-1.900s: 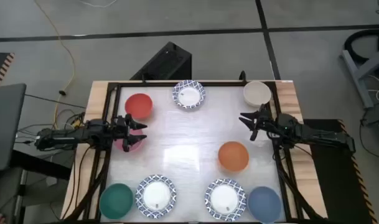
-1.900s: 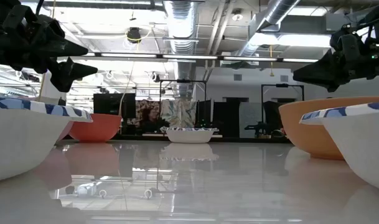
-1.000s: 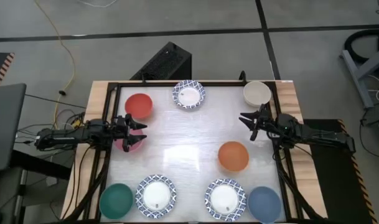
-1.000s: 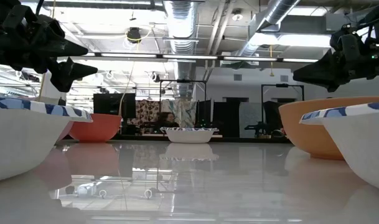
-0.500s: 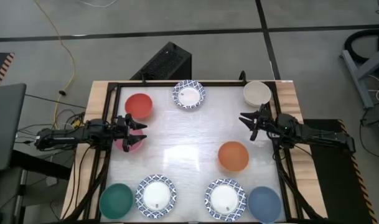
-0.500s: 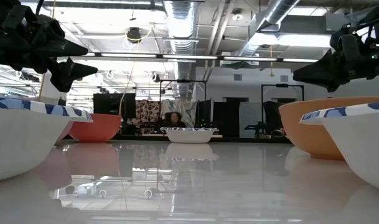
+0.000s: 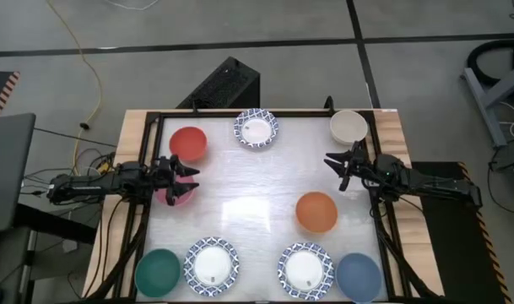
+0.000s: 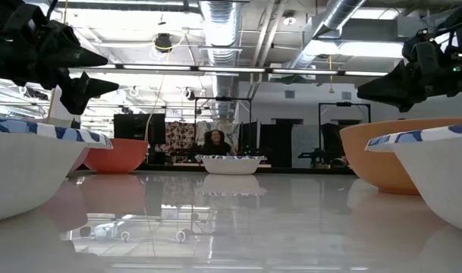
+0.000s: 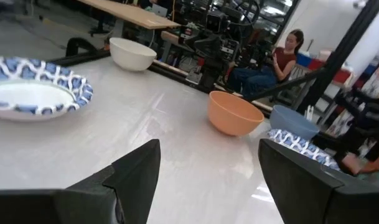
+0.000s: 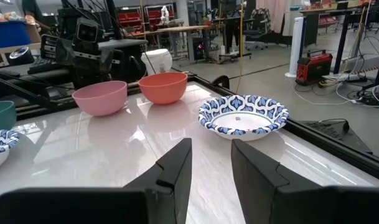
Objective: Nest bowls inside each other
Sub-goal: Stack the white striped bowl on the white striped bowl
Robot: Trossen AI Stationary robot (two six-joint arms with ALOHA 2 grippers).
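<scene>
**Both arms hovering over a table of scattered bowls**

We are holding the left gripper (image 7: 187,175) above the table's left edge, fingers spread wide and empty. The pink bowl (image 7: 175,193) is sitting directly under it, the red bowl (image 7: 188,143) just beyond, and the green bowl (image 7: 158,272) well in front of it. We are keeping the right gripper (image 7: 336,169) over the right side, fingers partly parted, gripping nothing. The cream bowl (image 7: 348,127) is lying just beside it, and the orange bowl (image 7: 316,211) is resting nearby on its other side.
</scene>
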